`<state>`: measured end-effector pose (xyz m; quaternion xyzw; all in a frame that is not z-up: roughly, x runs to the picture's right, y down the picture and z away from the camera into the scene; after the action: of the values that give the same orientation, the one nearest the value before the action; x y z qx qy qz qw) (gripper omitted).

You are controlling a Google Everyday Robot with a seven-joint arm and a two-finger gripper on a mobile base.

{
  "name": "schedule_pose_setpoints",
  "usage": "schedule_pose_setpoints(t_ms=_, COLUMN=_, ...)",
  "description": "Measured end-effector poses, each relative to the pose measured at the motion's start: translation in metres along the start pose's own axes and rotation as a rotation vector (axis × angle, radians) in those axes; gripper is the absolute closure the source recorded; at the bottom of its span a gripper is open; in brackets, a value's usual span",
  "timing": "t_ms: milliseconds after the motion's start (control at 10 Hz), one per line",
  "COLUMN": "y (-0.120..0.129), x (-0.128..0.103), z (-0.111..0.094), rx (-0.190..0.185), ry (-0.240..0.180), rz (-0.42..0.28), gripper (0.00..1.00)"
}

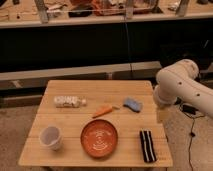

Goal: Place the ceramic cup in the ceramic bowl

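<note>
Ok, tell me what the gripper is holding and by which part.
Nothing is held. The gripper hangs empty by the right edge of the table, touching no item. The ceramic cup stands free at the front left, beside the ceramic bowl.
</note>
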<state>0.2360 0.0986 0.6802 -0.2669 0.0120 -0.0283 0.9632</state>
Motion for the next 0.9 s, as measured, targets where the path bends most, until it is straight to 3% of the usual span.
schedule_pose_setpoints(t_ms=400, y=-0.003, x=-0.014, z=-0.004, rx=0.021, ry=0.02, rz=-0.07, gripper=0.2)
schedule_pose_setpoints(t_ms=700, y=-0.01, x=-0.058, z=-0.01, rx=0.039, ry=0.039, rz=-0.148, gripper=0.2)
schedule_pose_setpoints(t_ms=900, y=-0.011, x=-0.067, z=-0.012, rx=0.047, ry=0.051, rz=-0.18, gripper=0.2)
